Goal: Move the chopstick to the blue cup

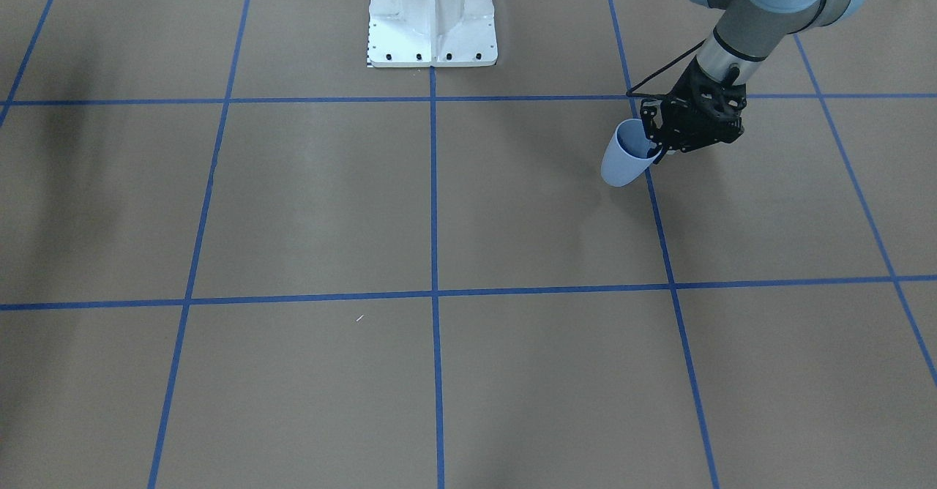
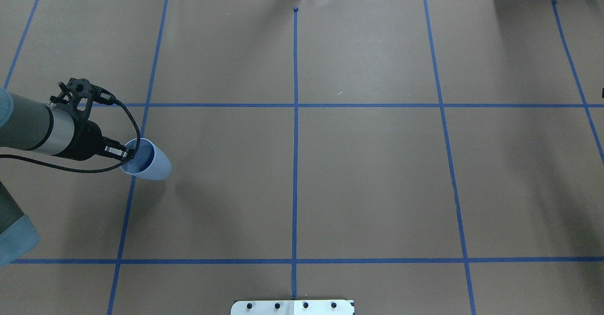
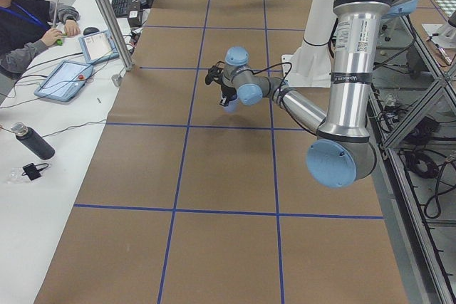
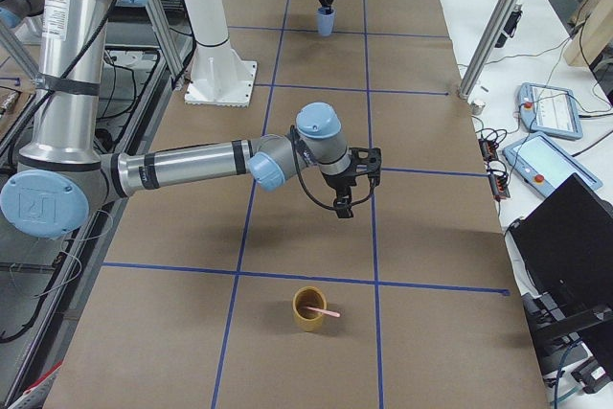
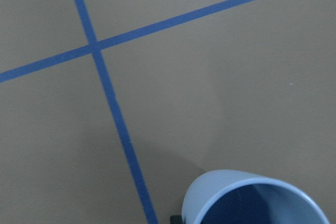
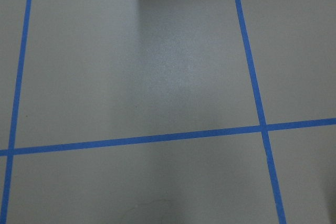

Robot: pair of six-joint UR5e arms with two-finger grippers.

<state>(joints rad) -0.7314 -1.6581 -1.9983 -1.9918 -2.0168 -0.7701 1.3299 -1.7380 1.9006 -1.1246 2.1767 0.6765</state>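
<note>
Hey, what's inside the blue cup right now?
The blue cup shows only bare inner wall, plus one finger of the left gripper dipping over its rim. The gripper covers part of the inside. The chopstick sits in the tan cup.

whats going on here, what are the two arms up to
The left gripper has hold of the blue cup by its rim. The pink chopstick is not in it yet: it sits in a tan cup at the other end of the table. The right gripper hangs above the table near that tan cup, apparently with nothing in it. I cannot tell whether it is open.
</note>
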